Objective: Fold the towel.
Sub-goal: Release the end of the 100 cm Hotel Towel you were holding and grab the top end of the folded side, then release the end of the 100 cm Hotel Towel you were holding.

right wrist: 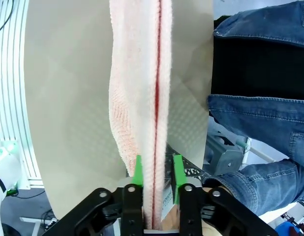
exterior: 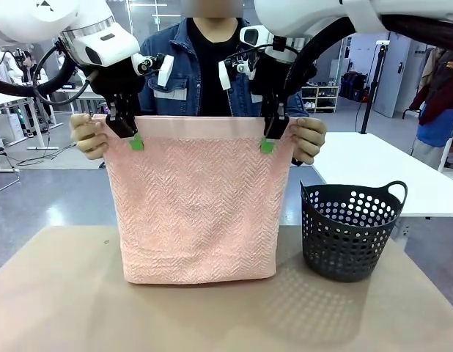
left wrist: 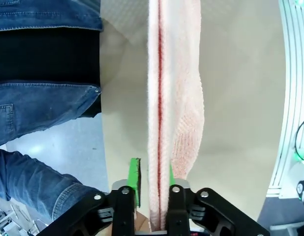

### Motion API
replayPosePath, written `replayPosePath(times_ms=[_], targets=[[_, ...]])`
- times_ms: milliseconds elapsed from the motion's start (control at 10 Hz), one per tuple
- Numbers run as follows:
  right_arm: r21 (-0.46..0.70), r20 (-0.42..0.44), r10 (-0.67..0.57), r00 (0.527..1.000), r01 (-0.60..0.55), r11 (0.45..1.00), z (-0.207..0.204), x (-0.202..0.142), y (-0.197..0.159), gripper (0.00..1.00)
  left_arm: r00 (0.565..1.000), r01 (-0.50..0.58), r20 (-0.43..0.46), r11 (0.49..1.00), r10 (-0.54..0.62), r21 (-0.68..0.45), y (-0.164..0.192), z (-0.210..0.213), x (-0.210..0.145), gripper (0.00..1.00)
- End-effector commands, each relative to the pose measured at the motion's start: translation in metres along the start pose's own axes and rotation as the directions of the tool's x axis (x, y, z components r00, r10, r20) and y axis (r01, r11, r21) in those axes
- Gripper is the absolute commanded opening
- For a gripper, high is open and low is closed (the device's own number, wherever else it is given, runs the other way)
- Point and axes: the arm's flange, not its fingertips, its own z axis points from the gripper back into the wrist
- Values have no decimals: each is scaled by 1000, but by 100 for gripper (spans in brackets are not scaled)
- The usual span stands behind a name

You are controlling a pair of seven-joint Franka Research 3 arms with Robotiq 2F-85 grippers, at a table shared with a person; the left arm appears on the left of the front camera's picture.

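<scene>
Above the tan table [exterior: 50, 308], the salmon-pink herringbone terry towel [exterior: 197, 205] hangs doubled, its lower fold touching the tabletop. The left end effector [exterior: 129, 136] and right end effector [exterior: 271, 139] sit narrow on its top hem, seemingly pinching it. Hold both level and taut when lowering.

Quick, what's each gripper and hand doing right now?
Left gripper: closed on top edge of towel.
Right gripper: closed on the towel too.
Hand beside left gripper: holding a towel corner.
Hand beside right gripper: holding the other corner.
</scene>
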Motion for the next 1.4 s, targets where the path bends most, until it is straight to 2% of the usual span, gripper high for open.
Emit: replayPosePath(times_ms=[0,400,500,1300], targets=[[16,10,-31,999,31,999,0,1,-3,0,1000,-6,-12,1000,5,-15,0,4,-2,0],[68,36,-99,994,96,993,-17,-15,-16,0,999,-51,-7,998,51,-35,-6,-2,-17,0],[14,8,-15,1000,15,1000,-5,-2,-2,0,1000,-6,-6,1000,6,-12,-1,-1,-1,0],[14,8,-15,1000,15,1000,-5,-2,-2,0,1000,-6,-6,1000,6,-12,-1,-1,-1,0]])
